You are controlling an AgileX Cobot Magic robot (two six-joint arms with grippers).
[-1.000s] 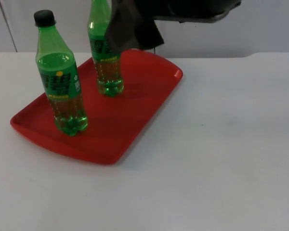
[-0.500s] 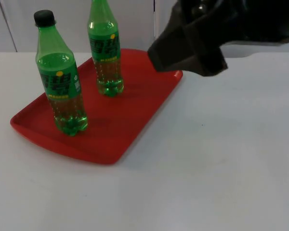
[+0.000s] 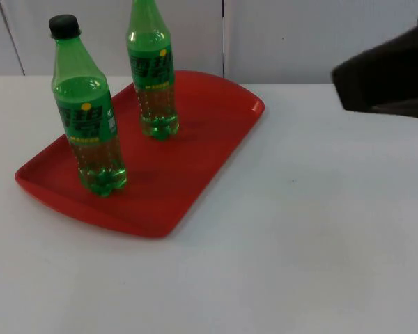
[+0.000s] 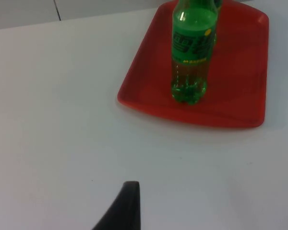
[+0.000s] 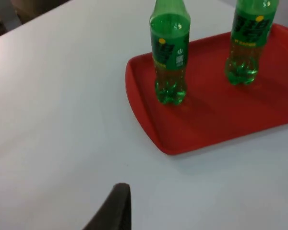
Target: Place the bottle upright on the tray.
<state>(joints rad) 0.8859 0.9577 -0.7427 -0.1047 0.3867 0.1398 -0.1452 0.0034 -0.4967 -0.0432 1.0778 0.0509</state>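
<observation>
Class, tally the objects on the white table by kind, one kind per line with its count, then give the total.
Green bottles: 2, the near bottle and the far bottle, both upright on the tray.
Red trays: 1, the tray.
Total: 3

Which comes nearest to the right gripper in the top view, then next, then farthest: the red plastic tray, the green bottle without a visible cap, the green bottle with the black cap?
Measured from the right gripper at the table's right edge:
1. Red plastic tray: its right corner lies closest.
2. Green bottle without a visible cap: upright at the tray's back.
3. Green bottle with the black cap: upright at the tray's left front.
</observation>
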